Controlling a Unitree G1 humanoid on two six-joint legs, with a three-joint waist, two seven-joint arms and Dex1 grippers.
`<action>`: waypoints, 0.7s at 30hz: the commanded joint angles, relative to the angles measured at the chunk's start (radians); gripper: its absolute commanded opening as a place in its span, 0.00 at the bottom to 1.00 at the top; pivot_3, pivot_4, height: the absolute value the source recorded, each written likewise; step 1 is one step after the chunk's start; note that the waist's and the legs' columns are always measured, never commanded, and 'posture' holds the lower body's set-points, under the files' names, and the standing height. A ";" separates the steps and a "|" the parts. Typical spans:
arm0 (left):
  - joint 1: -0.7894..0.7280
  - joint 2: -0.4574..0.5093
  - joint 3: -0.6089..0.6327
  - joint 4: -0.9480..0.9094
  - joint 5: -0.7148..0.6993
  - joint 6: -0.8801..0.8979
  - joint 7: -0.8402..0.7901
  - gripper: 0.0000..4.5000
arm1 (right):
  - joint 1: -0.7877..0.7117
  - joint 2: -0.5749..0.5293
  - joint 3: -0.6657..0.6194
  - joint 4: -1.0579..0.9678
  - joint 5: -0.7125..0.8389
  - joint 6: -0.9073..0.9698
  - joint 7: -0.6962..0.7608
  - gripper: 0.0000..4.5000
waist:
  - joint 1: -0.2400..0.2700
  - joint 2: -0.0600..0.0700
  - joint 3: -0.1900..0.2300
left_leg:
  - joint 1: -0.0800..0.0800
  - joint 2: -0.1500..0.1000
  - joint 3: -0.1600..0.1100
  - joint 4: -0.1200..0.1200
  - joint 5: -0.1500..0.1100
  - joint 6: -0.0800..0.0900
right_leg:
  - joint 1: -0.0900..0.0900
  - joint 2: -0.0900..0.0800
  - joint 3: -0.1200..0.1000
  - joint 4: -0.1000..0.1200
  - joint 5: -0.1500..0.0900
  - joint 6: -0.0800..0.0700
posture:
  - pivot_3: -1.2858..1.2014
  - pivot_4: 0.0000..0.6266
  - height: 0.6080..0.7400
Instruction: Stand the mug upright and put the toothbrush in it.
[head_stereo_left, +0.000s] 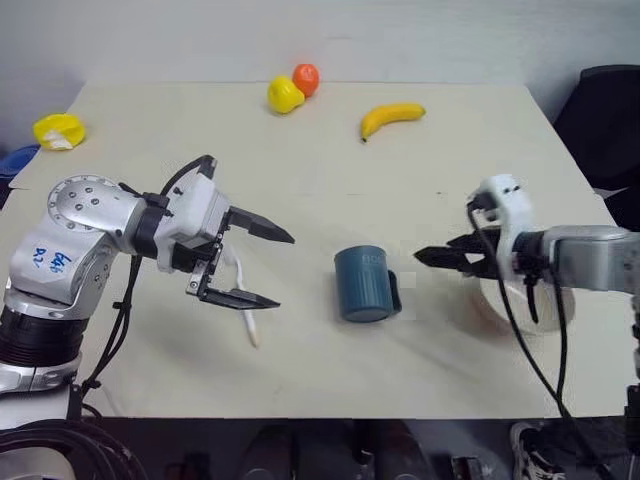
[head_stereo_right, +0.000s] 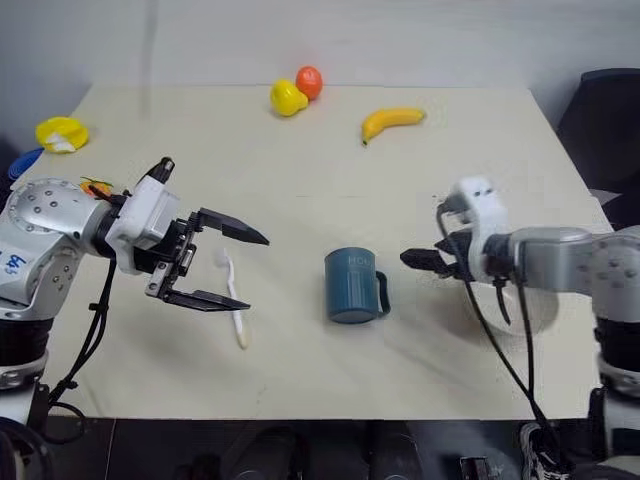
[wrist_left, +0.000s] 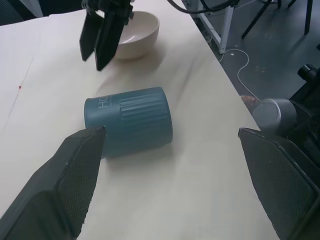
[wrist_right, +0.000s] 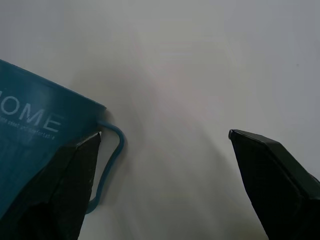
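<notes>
Mug still on its side, both pincers released and empty.

Our right pincer (head_stereo_left: 432, 258) hangs just off the counter (head_stereo_left: 300, 150), fingers parted, tips aimed at the mug (head_stereo_left: 366, 284) and near its handle but not touching. Our left pincer (head_stereo_left: 262, 268) gapes wide on the other side of the mug, well apart from it, holding nothing. The mug seems to lie on its side mid-counter, ribbed wall and lettering showing in the left wrist view. The toothbrush (head_stereo_right: 234, 300) lies flat on the counter under the left pincer. A beige bowl (wrist_left: 134, 34) sits behind the right pincer. We judge the first step is in hand: righting the mug. Next move calls for the right pincer to close on rim or handle and tip it upright.
</notes>
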 joint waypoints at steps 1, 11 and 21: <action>0.007 0.027 0.043 -0.037 -0.006 0.004 0.013 1.00 | -0.017 0.043 -0.013 -0.013 -0.025 0.041 0.001 0.94 | -0.002 0.000 0.000 | -0.001 -0.001 0.000 0.001 0.000 0.000 | 0.000 0.000 0.000 0.000 0.000 0.000 | 0.52 0.24 1.00; 0.033 0.037 0.059 -0.063 -0.010 0.014 0.034 1.00 | 0.017 0.235 0.002 -0.053 -0.066 0.154 0.004 0.94 | -0.005 0.000 0.000 | -0.001 0.000 0.000 0.001 0.001 -0.002 | 0.000 0.001 -0.001 0.001 0.000 0.000 | 0.52 0.24 1.00; 0.019 0.028 0.055 -0.047 -0.006 0.000 0.030 1.00 | -0.009 0.275 0.157 -0.020 -0.307 0.050 0.118 0.66 | -0.011 0.000 0.000 | 0.000 0.000 0.000 0.001 0.001 -0.002 | 0.000 0.002 0.000 0.002 0.000 0.000 | 0.52 0.24 1.00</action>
